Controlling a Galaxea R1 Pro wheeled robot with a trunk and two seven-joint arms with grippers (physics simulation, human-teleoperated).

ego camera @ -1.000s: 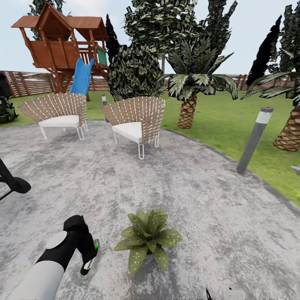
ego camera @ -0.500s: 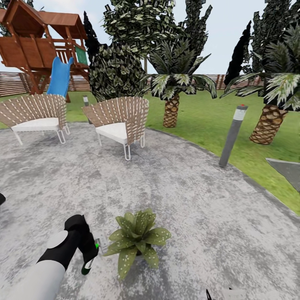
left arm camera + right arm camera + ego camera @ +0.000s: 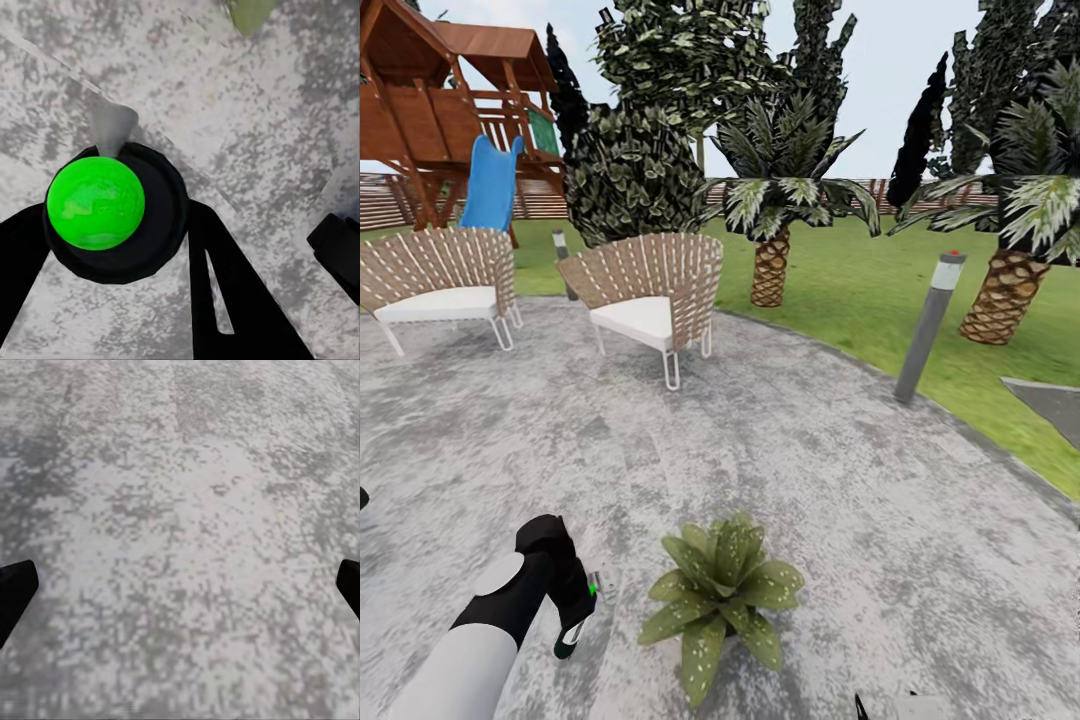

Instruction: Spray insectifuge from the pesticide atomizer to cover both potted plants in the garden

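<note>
2 wicker chairs (image 3: pixel 650 300) stood left of centre, a wooden playhouse (image 3: pixel 440 100) with blue slide (image 3: pixel 490 185) upper left, a bollard light (image 3: pixel 928 325) at right.

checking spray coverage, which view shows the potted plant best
The head view: the whole potted plant sits on the stone patio, its leaves dotted with whitish specks, beside the left gripper. The left wrist view catches one leaf tip. The right wrist view gives patio.
</note>
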